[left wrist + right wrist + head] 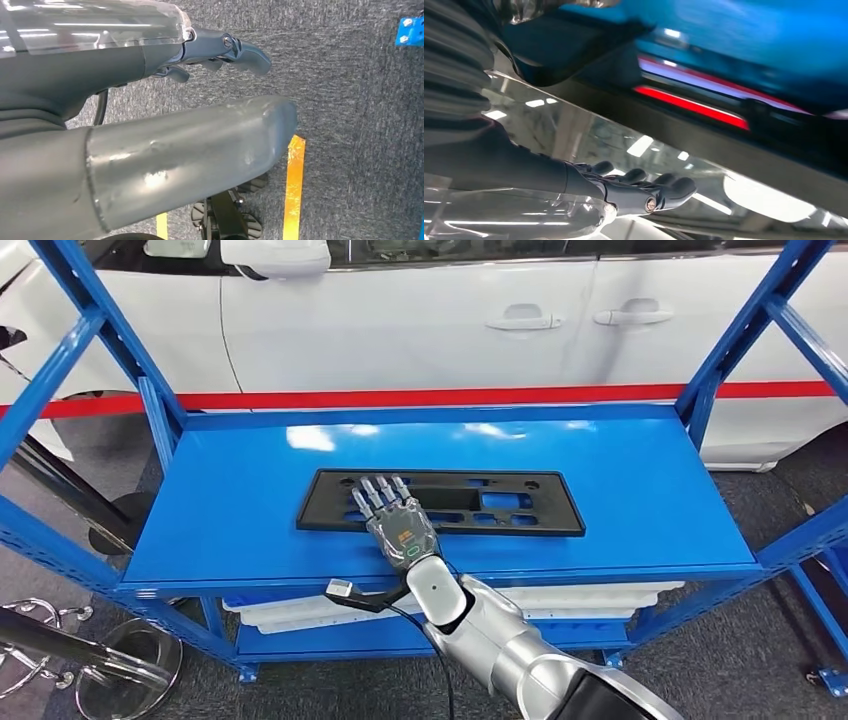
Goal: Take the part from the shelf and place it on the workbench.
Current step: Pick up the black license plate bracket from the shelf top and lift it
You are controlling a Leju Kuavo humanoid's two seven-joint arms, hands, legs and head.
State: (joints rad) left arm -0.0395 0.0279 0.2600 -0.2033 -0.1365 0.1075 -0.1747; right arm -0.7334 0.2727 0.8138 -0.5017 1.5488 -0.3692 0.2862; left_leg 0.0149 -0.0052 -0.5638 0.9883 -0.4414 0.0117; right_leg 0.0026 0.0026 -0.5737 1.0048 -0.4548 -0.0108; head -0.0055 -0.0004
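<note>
The part (500, 502) is a long flat black plastic frame with several cut-outs, tilted up off the top board of the blue shelf (640, 470). My right hand (395, 525) reaches in from the front edge. Its fingers (378, 495) lie stretched out and flat over the part's left half. In the right wrist view the same straight fingers (659, 189) show, with the dark part (569, 45) blurred above them. My left hand (215, 95) hangs over the grey carpet with its fingers apart and nothing in it.
A white car (420, 320) with a red stripe stands close behind the shelf. Blue uprights (725, 350) and slanted braces frame both ends. White trays (300, 612) sit on the lower board. A chrome stool (110, 665) is at the lower left.
</note>
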